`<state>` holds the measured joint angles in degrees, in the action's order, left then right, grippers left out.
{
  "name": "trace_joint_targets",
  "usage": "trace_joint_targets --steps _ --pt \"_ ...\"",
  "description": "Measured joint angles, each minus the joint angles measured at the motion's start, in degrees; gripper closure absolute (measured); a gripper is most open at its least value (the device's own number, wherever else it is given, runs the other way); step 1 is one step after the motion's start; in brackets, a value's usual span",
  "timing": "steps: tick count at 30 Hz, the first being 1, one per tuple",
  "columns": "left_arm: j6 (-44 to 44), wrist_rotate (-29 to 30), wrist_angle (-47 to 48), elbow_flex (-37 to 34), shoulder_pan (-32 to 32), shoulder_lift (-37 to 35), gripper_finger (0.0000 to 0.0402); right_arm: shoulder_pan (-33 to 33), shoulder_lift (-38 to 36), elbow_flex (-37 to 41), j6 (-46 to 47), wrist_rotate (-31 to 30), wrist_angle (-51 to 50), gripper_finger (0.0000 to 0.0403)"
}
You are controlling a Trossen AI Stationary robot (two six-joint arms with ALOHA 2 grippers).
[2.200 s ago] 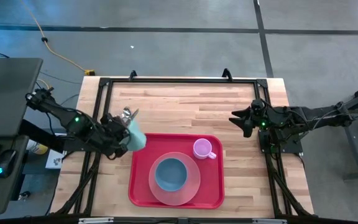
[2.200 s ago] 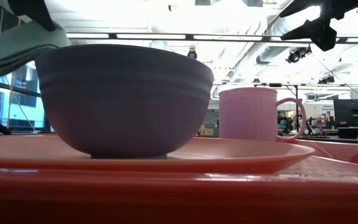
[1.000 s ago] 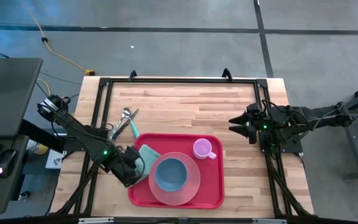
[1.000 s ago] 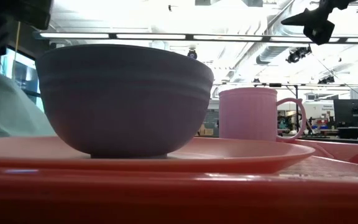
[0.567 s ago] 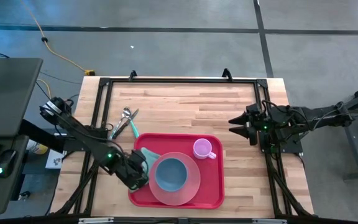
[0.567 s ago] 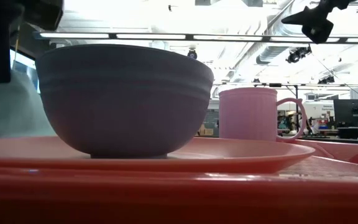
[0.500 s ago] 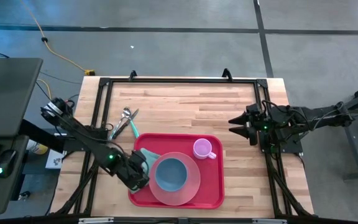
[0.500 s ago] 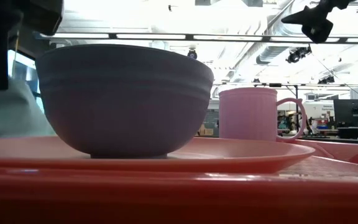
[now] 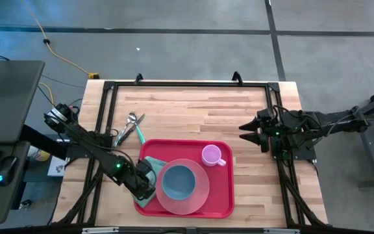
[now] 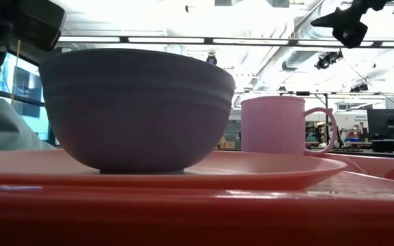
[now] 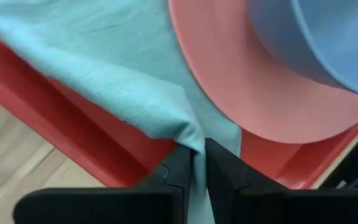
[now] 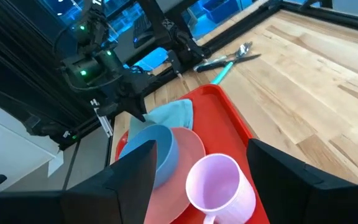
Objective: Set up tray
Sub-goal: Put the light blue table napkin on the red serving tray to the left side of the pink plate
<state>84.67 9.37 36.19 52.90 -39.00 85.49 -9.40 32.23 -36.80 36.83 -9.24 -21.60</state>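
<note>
The tray [image 9: 219, 195] lies at the near edge of the wooden table [image 9: 193, 110], about midway across it. On the tray sits a round pink plate [image 9: 200, 195] with a blue bowl [image 9: 177, 182] in its middle, and a pink mug [image 9: 211, 155] stands just beside the plate on the far side, its handle toward the right. A light green cloth [image 9: 150, 164] lies in the tray's left part, one edge tucked under the plate's rim. The left gripper [image 9: 145, 188] is down at the tray's left edge, close beside the plate; in the left wrist view its two dark fingers [image 11: 179, 168] stand close together with a fold of the cloth [image 11: 135, 81] pinched between them, only a narrow slit showing. A few pieces of cutlery [image 9: 132, 127], a spoon among them and one with a green handle, lie on the bare wood beyond the tray's left corner. The right gripper [image 9: 244, 131] hangs over the table's right side, well apart from the tray, its fingers spread and holding nothing.
</note>
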Motion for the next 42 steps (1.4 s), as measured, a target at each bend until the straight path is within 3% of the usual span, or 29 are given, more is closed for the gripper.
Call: trace_joint_targets --steps 12,18,24,26,37,42 --pt "-9.84 6.38 3.19 0.07 0.0 -6.63 0.0321 0.01 0.42 0.0 0.62 -0.2 -1.1 0.0171" --pt "-6.42 -0.17 4.98 0.07 0.0 -6.09 0.0328 0.0 0.42 0.0 0.62 -0.21 -1.14 0.0171" --pt "-5.99 -4.11 2.59 0.07 0.0 -3.5 0.0387 0.0 0.44 0.0 0.37 -0.83 -1.25 0.0171" --pt "-6.3 -4.39 1.36 0.07 0.0 -2.6 0.0388 0.01 0.44 0.0 0.34 -0.85 -1.28 0.0171" --pt "-6.45 -3.78 2.52 0.07 -0.01 -2.23 0.026 0.01 0.44 0.0 0.18 -1.09 -1.6 0.0171" --pt "-9.06 0.39 2.79 0.07 -0.02 -2.23 0.0208 0.0 0.44 0.0 0.17 -0.74 -1.7 0.0171"
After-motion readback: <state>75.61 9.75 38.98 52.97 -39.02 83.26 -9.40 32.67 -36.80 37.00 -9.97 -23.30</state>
